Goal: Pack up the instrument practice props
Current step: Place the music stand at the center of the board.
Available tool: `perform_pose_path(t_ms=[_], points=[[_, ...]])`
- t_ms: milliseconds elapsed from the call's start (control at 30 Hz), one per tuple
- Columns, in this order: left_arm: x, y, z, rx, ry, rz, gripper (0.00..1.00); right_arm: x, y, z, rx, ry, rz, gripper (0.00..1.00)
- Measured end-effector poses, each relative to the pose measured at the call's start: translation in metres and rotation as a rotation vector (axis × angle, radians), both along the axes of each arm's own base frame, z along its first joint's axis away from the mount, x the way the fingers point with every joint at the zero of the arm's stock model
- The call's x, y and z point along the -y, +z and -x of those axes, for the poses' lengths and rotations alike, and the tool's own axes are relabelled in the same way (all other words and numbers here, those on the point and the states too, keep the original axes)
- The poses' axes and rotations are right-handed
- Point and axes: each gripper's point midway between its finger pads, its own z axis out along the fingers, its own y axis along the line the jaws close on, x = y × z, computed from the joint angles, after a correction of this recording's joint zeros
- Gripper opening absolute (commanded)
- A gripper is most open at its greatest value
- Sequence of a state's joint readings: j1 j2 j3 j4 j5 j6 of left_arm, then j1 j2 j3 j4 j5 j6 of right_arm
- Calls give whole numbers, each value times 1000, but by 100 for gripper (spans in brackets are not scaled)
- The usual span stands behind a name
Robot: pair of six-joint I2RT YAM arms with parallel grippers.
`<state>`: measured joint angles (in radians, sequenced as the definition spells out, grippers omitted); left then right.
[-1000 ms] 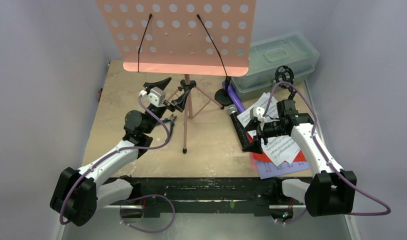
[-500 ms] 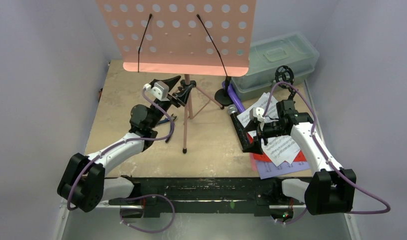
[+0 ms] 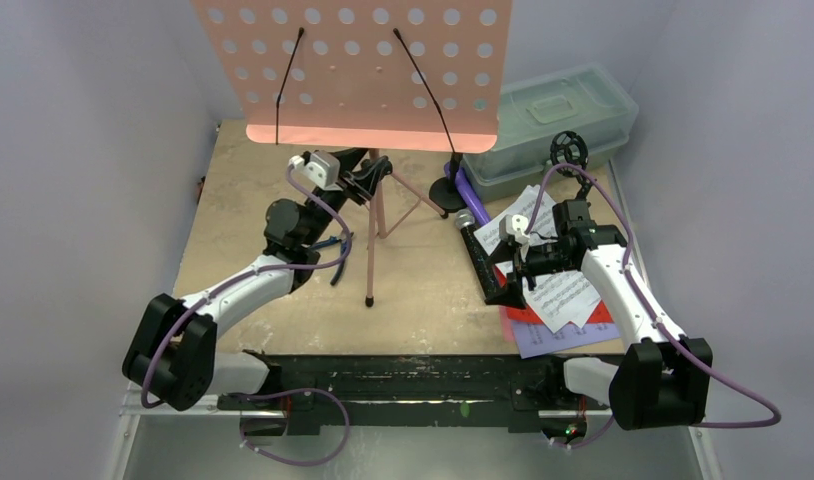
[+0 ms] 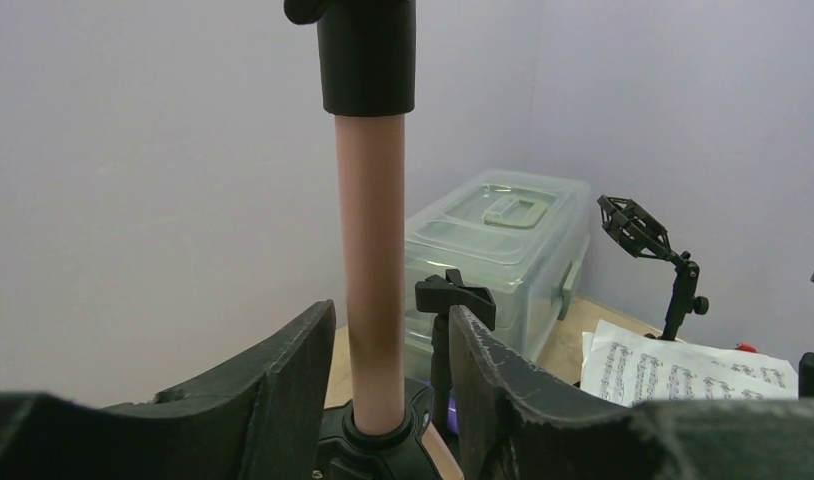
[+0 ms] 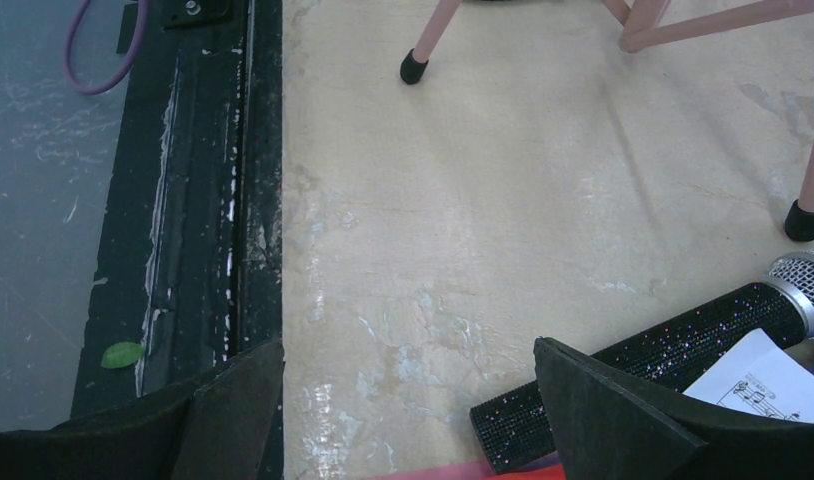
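The left tool (image 4: 391, 320) straddles the pole of the pink music rack (image 4: 371, 220), mid-desk (image 3: 433, 290) toward the far edge. It is half open, with clearance visible on one side. The panel (image 3: 363, 70) is cut off at the top. The right tool (image 5: 408, 350) stands wide open and empty over the black mic (image 5: 663, 345), which is partly covered by a music sheet (image 5: 763, 385).

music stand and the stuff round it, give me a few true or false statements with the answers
1. The pink music stand stands upright on its tripod legs. True.
2. The left end effector has a finger on each side of the stand's pole. True.
3. The right end effector grips the black mic. False: it is open and holds nothing, and the mic lies on the table.
4. The translucent box has its lid off. False: the lid is on.
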<state>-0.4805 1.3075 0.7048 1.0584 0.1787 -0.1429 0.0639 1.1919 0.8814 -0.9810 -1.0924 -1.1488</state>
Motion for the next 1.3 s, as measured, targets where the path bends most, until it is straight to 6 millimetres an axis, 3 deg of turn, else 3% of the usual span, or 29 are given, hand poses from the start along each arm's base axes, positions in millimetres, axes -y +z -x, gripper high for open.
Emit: perform_pose_path(t_ms=[400,533,733,1000,1100,1267,1300], points=[[4,4,-6,-16,-9,6,0,0,0,0,4,4,1,99],[5,4,-8,-31,-8,5,0,0,0,1,6,6,1,99],[6,4,-9,-42,-9,0,26,0,0,1,8,9,2,99],[8,12,-11,-28,-17,4,36,0,-1,3,1,10,3,99],[10,13,-12,-26,-21,3,30,0,-1,3,-1,10,3,99],[11,12,-12,-26,-25,-2,0,0,-1,3,-1,11,3,99],[11,12,-12,-26,-26,-2,0,0,-1,3,-2,11,3,99]])
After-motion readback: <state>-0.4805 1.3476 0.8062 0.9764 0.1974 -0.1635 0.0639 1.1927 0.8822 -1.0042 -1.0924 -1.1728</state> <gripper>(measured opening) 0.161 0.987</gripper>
